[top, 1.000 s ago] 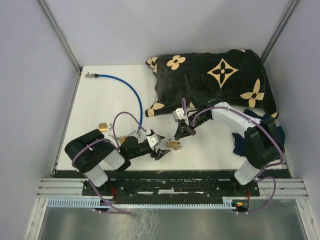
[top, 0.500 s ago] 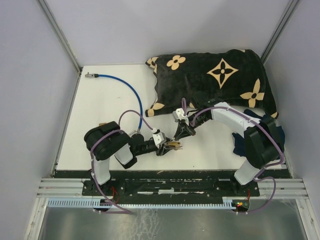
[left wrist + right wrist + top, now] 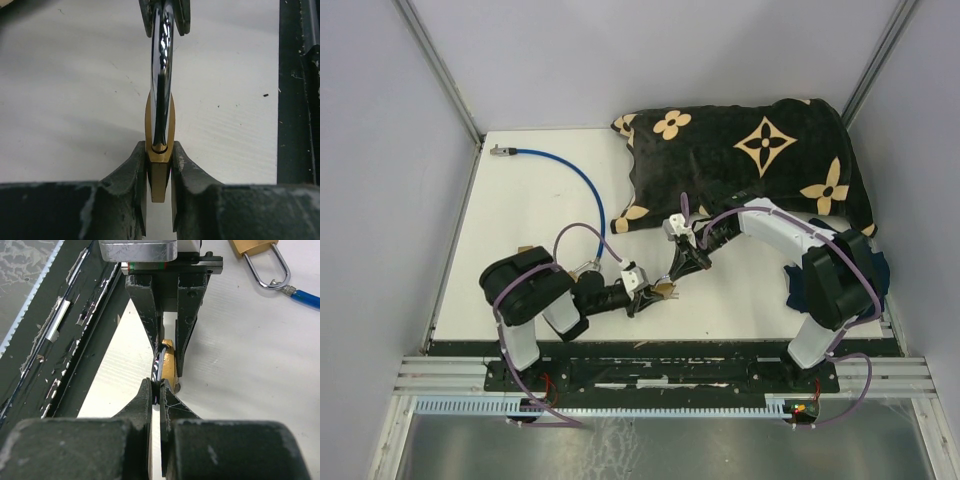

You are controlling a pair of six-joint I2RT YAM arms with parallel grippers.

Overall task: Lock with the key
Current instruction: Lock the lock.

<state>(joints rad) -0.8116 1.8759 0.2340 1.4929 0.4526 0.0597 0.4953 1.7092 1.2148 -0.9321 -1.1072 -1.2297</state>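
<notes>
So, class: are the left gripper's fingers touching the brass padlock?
Touching. The left wrist view shows both fingers of the left gripper pressed flat against the sides of the brass padlock, with no gap.

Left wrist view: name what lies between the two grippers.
The brass padlock: its body sits pinched in the left gripper, and its chrome shackle runs up into the right gripper. The left wrist view shows it.

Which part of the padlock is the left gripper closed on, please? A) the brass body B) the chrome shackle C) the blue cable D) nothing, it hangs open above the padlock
A: in the left wrist view the left gripper pinches the padlock by its brass body from both sides, while the right gripper holds the chrome shackle.
</notes>
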